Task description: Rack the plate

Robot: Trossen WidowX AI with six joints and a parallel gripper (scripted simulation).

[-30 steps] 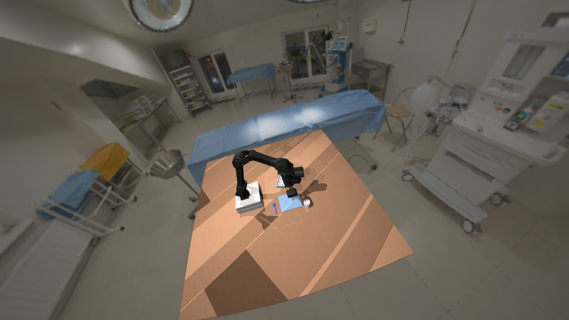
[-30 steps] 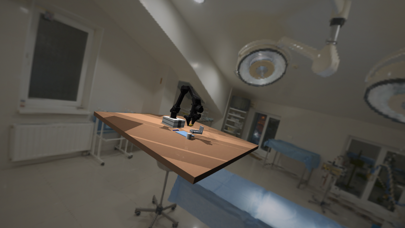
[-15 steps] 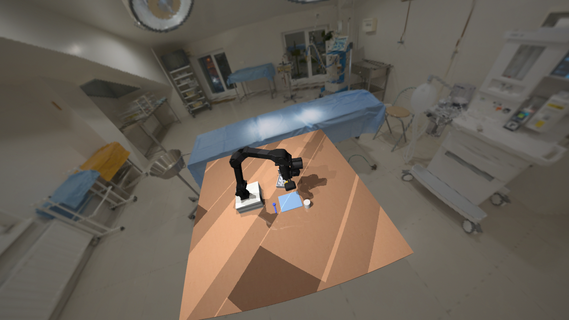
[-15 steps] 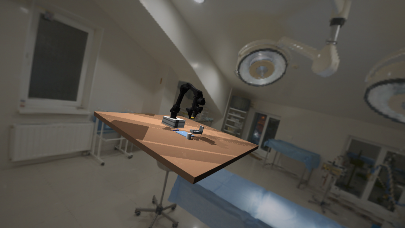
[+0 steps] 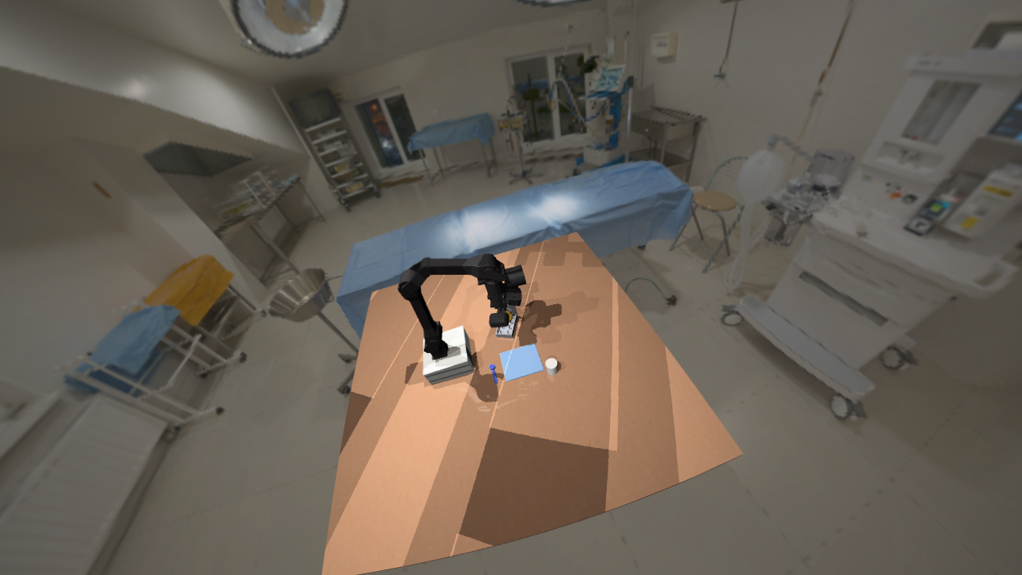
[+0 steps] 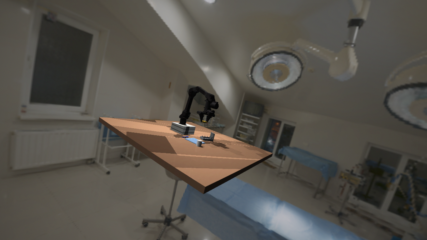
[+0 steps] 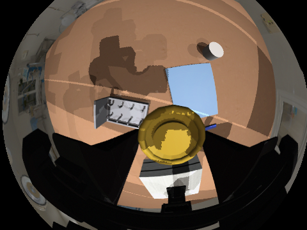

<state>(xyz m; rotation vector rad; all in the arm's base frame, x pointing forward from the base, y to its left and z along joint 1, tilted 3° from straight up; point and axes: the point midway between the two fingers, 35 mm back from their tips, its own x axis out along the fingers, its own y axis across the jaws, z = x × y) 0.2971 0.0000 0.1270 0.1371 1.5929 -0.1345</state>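
The black parallel-jaw gripper (image 7: 173, 162) is closed on the round yellow plate (image 7: 171, 140), which is held well above the brown wooden table top (image 7: 239, 17), its face turned toward the wrist camera. In the exterior view the plate shows only as a small yellow spot under the gripper (image 6: 204, 119), clear of everything below. The small grey dish rack with dark rails (image 7: 121, 112) stands on the table beside and below the plate, apart from it; in the top view the gripper (image 5: 503, 319) is seen nearly over the rack (image 5: 506, 328). Farther out lie the flat light-blue square mat (image 7: 193, 88), the small white cylindrical cup (image 7: 212, 50) and a small blue utensil (image 5: 493, 371).

The carrying step appears to be in hand: the plate is lifted but not yet slotted. Next, the plate would need to be brought over a slot, turned on edge in line with the rails, and lowered between them before release.
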